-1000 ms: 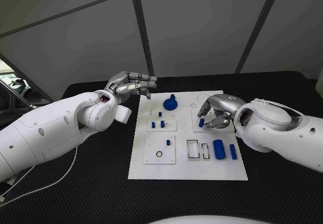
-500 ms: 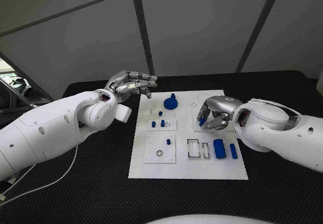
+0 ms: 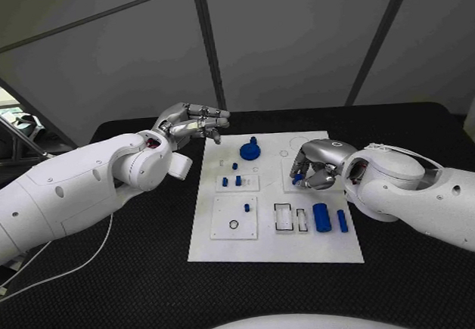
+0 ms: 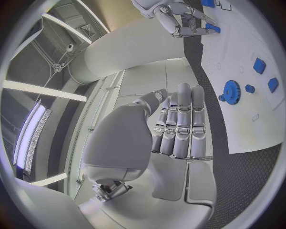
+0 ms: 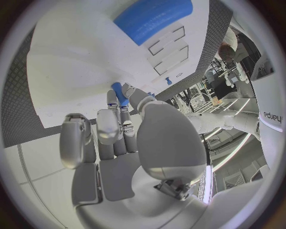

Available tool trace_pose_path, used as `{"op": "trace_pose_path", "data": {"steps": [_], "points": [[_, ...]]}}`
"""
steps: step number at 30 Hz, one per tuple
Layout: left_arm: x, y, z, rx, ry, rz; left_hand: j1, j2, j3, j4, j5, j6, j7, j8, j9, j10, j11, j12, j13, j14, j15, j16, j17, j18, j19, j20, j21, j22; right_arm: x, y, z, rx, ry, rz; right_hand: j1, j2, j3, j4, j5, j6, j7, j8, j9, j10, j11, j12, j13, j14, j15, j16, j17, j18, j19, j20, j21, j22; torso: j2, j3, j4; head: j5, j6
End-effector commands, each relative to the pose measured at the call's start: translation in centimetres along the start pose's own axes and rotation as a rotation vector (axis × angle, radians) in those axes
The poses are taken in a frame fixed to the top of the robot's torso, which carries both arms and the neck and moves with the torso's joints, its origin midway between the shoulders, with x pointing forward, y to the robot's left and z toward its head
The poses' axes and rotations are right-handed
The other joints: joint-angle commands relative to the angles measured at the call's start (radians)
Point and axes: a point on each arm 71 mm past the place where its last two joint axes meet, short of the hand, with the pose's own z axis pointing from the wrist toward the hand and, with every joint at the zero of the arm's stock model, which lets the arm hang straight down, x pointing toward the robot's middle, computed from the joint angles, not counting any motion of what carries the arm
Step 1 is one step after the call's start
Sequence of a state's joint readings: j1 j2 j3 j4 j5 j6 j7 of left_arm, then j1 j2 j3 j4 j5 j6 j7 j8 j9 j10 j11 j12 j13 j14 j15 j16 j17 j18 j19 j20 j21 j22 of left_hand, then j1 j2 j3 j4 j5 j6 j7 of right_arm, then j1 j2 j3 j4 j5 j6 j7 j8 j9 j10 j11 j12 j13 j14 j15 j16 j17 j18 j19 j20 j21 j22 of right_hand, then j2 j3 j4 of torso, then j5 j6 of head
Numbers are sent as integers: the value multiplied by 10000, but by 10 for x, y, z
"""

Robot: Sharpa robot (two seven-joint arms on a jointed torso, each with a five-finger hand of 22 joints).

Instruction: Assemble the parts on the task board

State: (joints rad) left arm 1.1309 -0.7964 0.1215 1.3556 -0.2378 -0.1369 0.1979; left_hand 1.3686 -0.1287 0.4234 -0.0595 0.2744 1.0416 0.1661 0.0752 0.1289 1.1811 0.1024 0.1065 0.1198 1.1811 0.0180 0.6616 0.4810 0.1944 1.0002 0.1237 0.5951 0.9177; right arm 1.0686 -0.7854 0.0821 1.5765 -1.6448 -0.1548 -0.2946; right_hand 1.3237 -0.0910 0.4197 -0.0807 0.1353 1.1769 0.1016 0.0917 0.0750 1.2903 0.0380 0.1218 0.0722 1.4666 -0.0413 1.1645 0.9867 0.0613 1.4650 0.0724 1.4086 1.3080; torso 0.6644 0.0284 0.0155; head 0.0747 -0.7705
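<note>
Compared with a second ago, your right hand (image 3: 316, 166) has crept a little further over the task board (image 3: 276, 245), toward its left side; half a second ago it was almost where it is now. The left hand (image 3: 194, 123) has not moved, and the parts on the board lie as they did.

The right hand pinches a small blue peg (image 5: 119, 93) between thumb and a fingertip, with the other fingers curled beside it. From the head camera you see only a sliver of that peg (image 3: 298, 179) under the knuckles, and the hand hides the board surface beneath it, so you cannot tell whether the peg touches the board.

The left hand hovers just off the board's far left corner, fingers curled in together with nothing between them.

Taking the board as your landmark: the blue gear (image 3: 251, 151) stands near its far edge, with a small peg just beside it. Two short blue pieces (image 3: 231, 182) sit in the white inset plate at mid-board on the left. The nearer inset plate holds one small blue peg (image 3: 247, 208) and a dark ring (image 3: 234, 225). Toward the near right, two rectangular recesses (image 3: 284, 218) lie open, and a blue cylinder (image 3: 322, 218) and a slim blue bar (image 3: 342, 221) lie just beside them.
</note>
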Motion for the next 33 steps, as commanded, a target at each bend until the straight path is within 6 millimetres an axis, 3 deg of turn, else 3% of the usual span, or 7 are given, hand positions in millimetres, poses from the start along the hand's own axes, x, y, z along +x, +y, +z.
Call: {"op": "trace_pose_path", "data": {"steps": [1,8,19,26,33], "points": [[0,-1,0,32,77,-61,18,79,-38,4,8,-4,78,-63,-12,-72,24,-46,9,51,51,-52,-16,-126,-74,14,-15,-16,-3,1,0,-42,-365,-102,179,267,246,-102,-91,301,-64,143,161,270,-92,25,63,179,-99,100,68,-157,267,-121,119,897,-6,-1,8,0,-7],[0,-1,0,26,70,-59,36,85,-35,-8,12,-4,75,-64,-11,-73,21,-46,13,54,47,-63,-20,-122,-72,13,-20,-20,-8,4,-3,-242,-940,-138,228,219,824,-371,-140,445,-69,97,231,536,-124,-126,99,138,-127,123,24,-179,285,-179,196,990,-15,5,4,13,-20],[-1,-1,0,21,54,-56,36,85,-35,-8,12,-4,75,-64,-11,-73,21,-46,13,54,47,-63,-20,-122,-72,13,-20,-20,-21,23,-19,-1164,-2058,894,11,31,1054,-431,-160,389,-28,-29,241,493,-78,-338,90,90,-97,47,-129,-197,306,-160,260,1068,-14,-2,-4,30,26],[0,-1,1,32,84,-66,36,85,-35,-8,12,-4,75,-64,-11,-73,21,-46,13,54,47,-63,-20,-122,-72,13,-20,-20,-26,50,-26,-2023,-2171,1425,-37,7,1076,-424,-166,395,-27,-42,246,500,-75,-365,92,87,-93,51,-131,-197,305,-155,261,1071,-12,-5,17,30,14],[2,-1,2,34,126,-81,36,85,-35,-8,12,-4,75,-64,-11,-73,21,-46,13,54,47,-63,-20,-122,-72,13,-20,-20,-19,84,-17,-2875,-1510,1771,-132,-11,1105,-388,-181,398,-27,-67,255,509,-70,-410,96,75,-89,29,-174,-188,285,-149,232,1039,-13,-17,23,69,-5]]}}
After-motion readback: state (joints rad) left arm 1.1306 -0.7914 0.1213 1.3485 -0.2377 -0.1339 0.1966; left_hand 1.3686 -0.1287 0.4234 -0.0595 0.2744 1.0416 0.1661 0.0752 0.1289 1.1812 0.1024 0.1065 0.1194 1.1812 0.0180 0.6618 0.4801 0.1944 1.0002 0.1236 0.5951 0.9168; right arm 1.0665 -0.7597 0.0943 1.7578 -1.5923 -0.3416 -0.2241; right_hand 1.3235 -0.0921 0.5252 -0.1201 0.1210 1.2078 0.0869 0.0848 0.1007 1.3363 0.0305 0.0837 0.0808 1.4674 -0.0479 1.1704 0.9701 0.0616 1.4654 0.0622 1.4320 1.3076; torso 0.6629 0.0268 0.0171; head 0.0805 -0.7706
